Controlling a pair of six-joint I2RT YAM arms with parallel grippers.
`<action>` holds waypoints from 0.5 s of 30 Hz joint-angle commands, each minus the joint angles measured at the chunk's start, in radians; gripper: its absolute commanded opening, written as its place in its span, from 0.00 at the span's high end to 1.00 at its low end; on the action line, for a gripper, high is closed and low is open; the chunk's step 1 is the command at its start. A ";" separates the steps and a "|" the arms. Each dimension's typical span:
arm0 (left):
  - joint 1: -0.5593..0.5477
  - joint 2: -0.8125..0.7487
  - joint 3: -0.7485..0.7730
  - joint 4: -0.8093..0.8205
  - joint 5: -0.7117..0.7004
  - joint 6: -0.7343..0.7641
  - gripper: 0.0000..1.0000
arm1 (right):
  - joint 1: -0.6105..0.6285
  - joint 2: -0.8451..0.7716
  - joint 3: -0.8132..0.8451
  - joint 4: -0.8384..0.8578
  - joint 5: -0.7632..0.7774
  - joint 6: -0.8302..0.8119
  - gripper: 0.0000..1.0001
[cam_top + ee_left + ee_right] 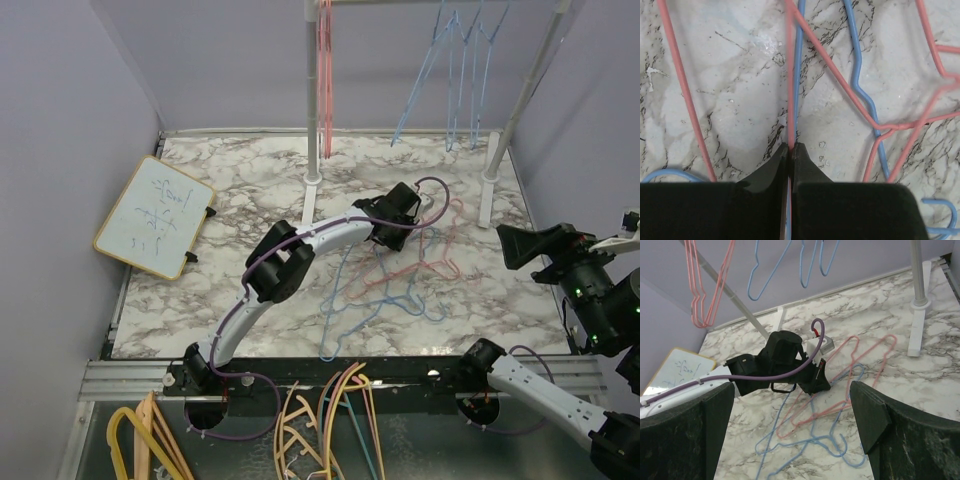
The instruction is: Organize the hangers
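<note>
Now | left hand [791, 146] pinches pink hanger [790, 75] wire, blue hanger [799, 60] alongside | lift slowly, straight up | right hand [790, 405] wide open, empty

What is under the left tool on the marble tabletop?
A tangle of thin pink and blue wire hangers; the left tool is shut on one pink wire. Its body hides whatever lies directly below.

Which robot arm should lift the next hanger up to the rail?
Probably left. The left gripper is shut on wire of the tangled hangers on the table; the right gripper hangs open off to the side, holding nothing.
</note>
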 commanded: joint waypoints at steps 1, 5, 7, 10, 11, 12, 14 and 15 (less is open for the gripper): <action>-0.009 0.015 -0.011 -0.022 0.003 0.006 1.00 | 0.007 -0.032 -0.004 0.041 0.033 0.014 0.00; -0.010 -0.030 -0.026 -0.027 0.011 0.011 1.00 | 0.007 -0.035 -0.025 0.030 0.029 0.016 0.00; -0.010 -0.069 -0.028 -0.037 0.028 0.013 1.00 | 0.006 -0.028 -0.043 0.019 0.016 0.020 0.00; -0.009 -0.158 -0.058 -0.031 0.053 0.005 1.00 | 0.006 -0.026 -0.072 0.010 0.009 0.034 0.00; -0.009 -0.195 -0.078 -0.024 0.057 0.002 1.00 | 0.007 -0.028 -0.079 0.013 0.009 0.038 0.00; -0.010 -0.232 -0.100 -0.016 0.058 0.000 1.00 | 0.006 -0.029 -0.082 0.017 0.008 0.039 0.01; -0.010 -0.316 -0.170 0.014 0.045 -0.010 1.00 | 0.006 -0.025 -0.082 0.028 0.003 0.034 0.00; -0.010 -0.364 -0.210 0.035 0.038 -0.013 1.00 | 0.007 -0.022 -0.078 0.033 0.003 0.031 0.00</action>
